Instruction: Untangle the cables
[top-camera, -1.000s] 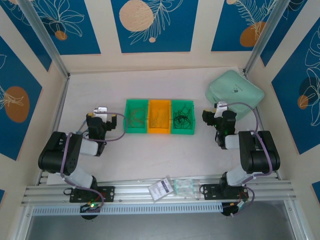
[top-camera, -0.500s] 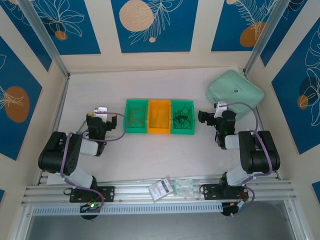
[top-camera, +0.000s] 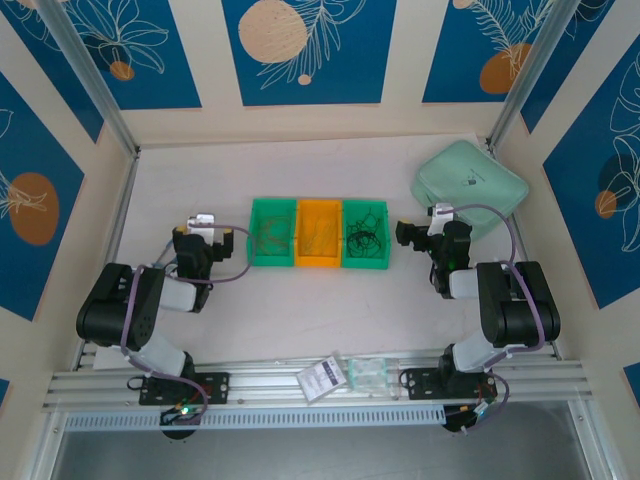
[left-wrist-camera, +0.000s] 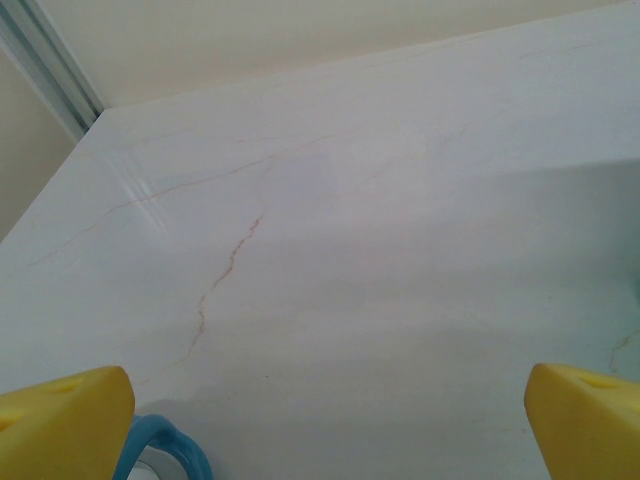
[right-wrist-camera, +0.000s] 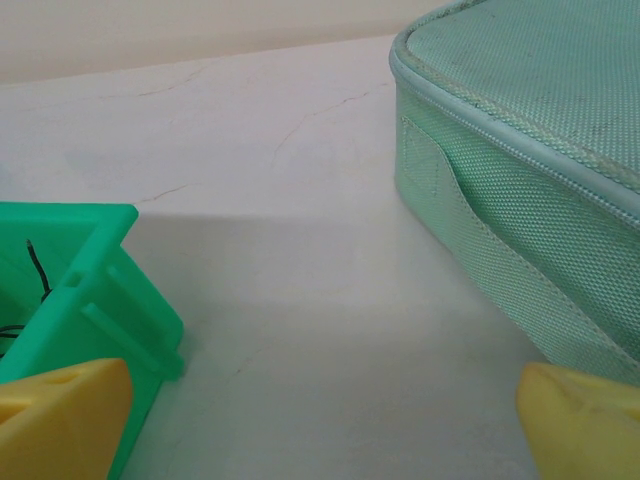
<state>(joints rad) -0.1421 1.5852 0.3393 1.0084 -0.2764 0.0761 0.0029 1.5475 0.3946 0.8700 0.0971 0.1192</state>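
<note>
The cables lie in three small bins side by side mid-table: thin wires in the left green bin (top-camera: 272, 233), pale ones in the orange bin (top-camera: 319, 233), and a dark bunch (top-camera: 365, 239) in the right green bin (top-camera: 366, 258). My left gripper (top-camera: 211, 238) hovers just left of the bins, open and holding nothing; its yellow fingertips (left-wrist-camera: 60, 425) stand far apart over bare table. My right gripper (top-camera: 424, 232) sits just right of the bins, also open and unladen. In the right wrist view a corner of the green bin (right-wrist-camera: 95, 300) shows one dark wire (right-wrist-camera: 38, 270).
A mint fabric pouch (top-camera: 470, 187) lies at the back right, close beside my right gripper (right-wrist-camera: 325, 425), where its side (right-wrist-camera: 520, 190) shows. A blue loop (left-wrist-camera: 170, 450) lies under my left gripper (left-wrist-camera: 325, 430). Small plastic bags and a label (top-camera: 345, 375) rest on the near rail.
My right gripper's jaws have spread wider apart. The left arm, the bins and the cables have not moved.
</note>
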